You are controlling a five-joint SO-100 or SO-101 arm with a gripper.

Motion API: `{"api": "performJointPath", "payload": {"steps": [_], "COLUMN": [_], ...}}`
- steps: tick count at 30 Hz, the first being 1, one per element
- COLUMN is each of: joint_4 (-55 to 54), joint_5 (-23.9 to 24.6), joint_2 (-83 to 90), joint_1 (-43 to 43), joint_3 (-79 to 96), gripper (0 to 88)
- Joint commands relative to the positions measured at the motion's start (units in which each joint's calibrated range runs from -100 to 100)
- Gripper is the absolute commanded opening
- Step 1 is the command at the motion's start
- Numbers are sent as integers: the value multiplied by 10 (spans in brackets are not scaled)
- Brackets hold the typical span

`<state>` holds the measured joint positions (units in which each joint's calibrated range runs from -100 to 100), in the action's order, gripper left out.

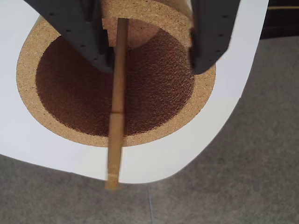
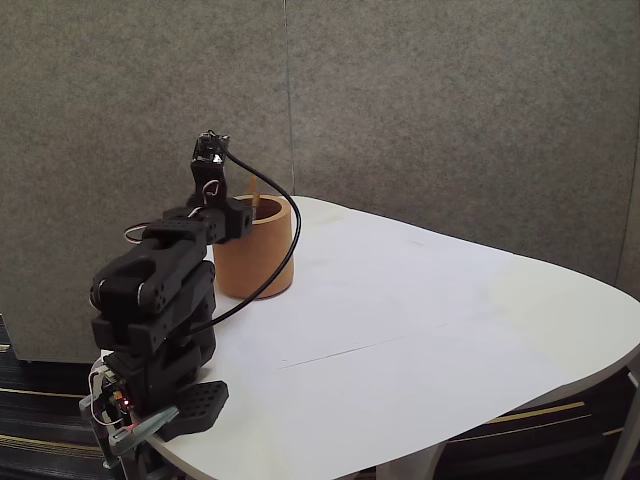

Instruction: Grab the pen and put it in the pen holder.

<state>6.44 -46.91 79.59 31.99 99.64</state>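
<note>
In the wrist view the pen holder [image 1: 28,74], a wide cork-like cup with a dark inside, sits right under my gripper [image 1: 154,70]. The pen [image 1: 117,93], a thin tan stick, runs across the cup's opening beside the left finger [image 1: 88,42], its near end blurred close to the camera. The jaws stand wide apart, and the right finger [image 1: 210,37] is clear of the pen. In the fixed view the pen holder [image 2: 262,262] stands at the table's far left, and the pen's [image 2: 258,190] tip pokes up from it behind the arm.
The white table [image 2: 400,320] has a rounded edge [image 1: 154,163] close to the cup, with a grey wall panel beyond. A black cable [image 2: 285,240] loops from the arm across the cup's front. Grey wall panels [image 2: 450,100] stand behind.
</note>
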Motion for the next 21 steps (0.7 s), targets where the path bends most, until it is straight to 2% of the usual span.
{"api": "performJointPath", "payload": {"steps": [1,21], "joint_4": [-3,-38], "joint_5": [0,0], "joint_2": [-3,-3], "joint_1": [0,-2], "joint_3": [4,-65], "gripper": [297,296]}}
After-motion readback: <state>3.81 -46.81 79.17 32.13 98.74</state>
